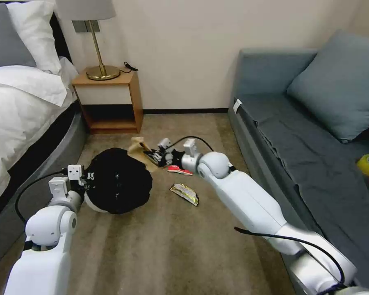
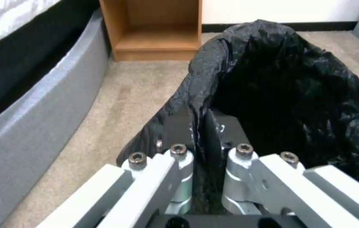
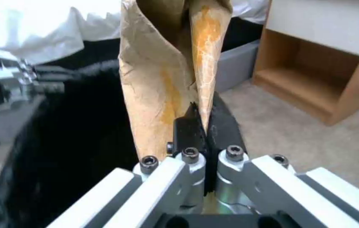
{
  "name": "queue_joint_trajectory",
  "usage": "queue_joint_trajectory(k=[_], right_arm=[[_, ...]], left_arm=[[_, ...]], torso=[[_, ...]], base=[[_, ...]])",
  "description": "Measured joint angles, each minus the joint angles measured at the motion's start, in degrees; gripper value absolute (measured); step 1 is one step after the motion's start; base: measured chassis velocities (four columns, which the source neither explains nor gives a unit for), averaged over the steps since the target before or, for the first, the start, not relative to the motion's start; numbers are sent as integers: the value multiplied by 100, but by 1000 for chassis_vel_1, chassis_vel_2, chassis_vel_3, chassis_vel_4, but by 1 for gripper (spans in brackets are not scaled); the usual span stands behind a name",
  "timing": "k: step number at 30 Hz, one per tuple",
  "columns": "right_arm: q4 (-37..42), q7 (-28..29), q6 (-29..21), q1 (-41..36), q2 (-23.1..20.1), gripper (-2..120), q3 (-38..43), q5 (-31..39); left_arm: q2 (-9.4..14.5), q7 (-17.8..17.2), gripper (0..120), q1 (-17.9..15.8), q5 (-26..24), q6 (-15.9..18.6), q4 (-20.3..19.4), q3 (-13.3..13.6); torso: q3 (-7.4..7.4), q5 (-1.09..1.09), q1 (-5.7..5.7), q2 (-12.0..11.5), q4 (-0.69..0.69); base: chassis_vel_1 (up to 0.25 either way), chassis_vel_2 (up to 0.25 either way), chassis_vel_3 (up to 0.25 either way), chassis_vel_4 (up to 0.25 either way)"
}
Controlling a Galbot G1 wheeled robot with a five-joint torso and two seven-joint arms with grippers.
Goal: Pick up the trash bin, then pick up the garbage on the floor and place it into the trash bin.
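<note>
Two white robot arms work over a tan carpet between a bed at the left of the head view and a grey sofa (image 1: 315, 135) at the right.

One trash bin (image 1: 118, 180) sits left of centre in the head view, a small white bin lined with a black plastic bag. It is tilted, its mouth facing up and toward the right of the frame. The left gripper (image 1: 87, 177) is clamped on the bin's rim at its left side; the left wrist view shows the bag-covered rim (image 2: 200, 104) pinched between the closed fingers. The bin's inside looks dark, and any contents cannot be made out.

Three pieces of garbage show. One tan paper wad (image 1: 140, 150) is pinched in the closed right gripper (image 1: 151, 157), just left of centre in the head view, beside the bin's upper right rim. In the right wrist view the paper (image 3: 166, 79) stands up lengthwise from the fingers, with the black bag to its left. One red-white snack packet (image 1: 179, 169) lies flat on the carpet just below the right wrist. One yellow-dark wrapper (image 1: 185, 193) lies further down, its long axis slanting from upper left to lower right.

One wooden nightstand (image 1: 110, 100) stands at upper left, carrying one brass lamp (image 1: 99, 49).
</note>
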Motion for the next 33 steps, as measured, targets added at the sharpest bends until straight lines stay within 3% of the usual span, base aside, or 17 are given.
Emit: queue_joint_trajectory(k=[3,11,21,33], right_arm=[[-159,300,3,3,267,0,-290,359],[-386,550,31,-198,600,0,-651,304],[-527,751,95,-251,811,33,-726,193],[-654,763,248,-89,532,80,-536,-235]], left_arm=[[-59,7,5,4,15,0,2,10],[-59,36,5,9,7,-42,0,-6],[-36,77,5,18,-5,-94,12,-34],[113,87,5,-48,-25,-153,179,-147]], torso=[[0,0,0,0,0],[0,0,0,0,0],[0,0,0,0,0],[0,1,0,0,0]], base=[[0,0,0,0],[0,0,0,0],[0,0,0,0],[0,0,0,0]])
